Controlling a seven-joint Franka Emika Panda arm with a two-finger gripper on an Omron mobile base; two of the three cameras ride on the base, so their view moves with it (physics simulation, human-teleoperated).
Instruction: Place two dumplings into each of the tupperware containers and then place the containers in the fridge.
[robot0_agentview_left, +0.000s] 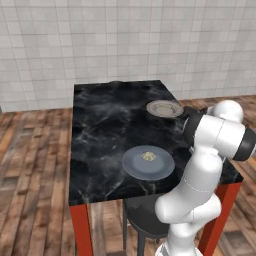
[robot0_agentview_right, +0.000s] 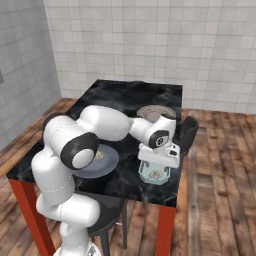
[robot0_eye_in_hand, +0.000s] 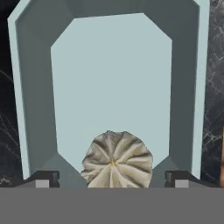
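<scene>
The gripper (robot0_eye_in_hand: 112, 180), jaws spread wide, is hovering over a dumpling (robot0_eye_in_hand: 117, 165) lying inside a tupperware container (robot0_eye_in_hand: 35, 109). Lifting straight up is probably safest, avoiding the container's rim.

Arm (robot0_agentview_right: 75, 150): glossy white rounded shells, bulbous segments, dark grey-black bands and round end caps at joints. Thin seam line across lower link, lower right of left base view. Wrist housing white, dark circular cap with pale ring. Gripper (robot0_eye_in_hand: 113, 178): white boxy body, two small dark finger tips with lighter grey pads.
</scene>
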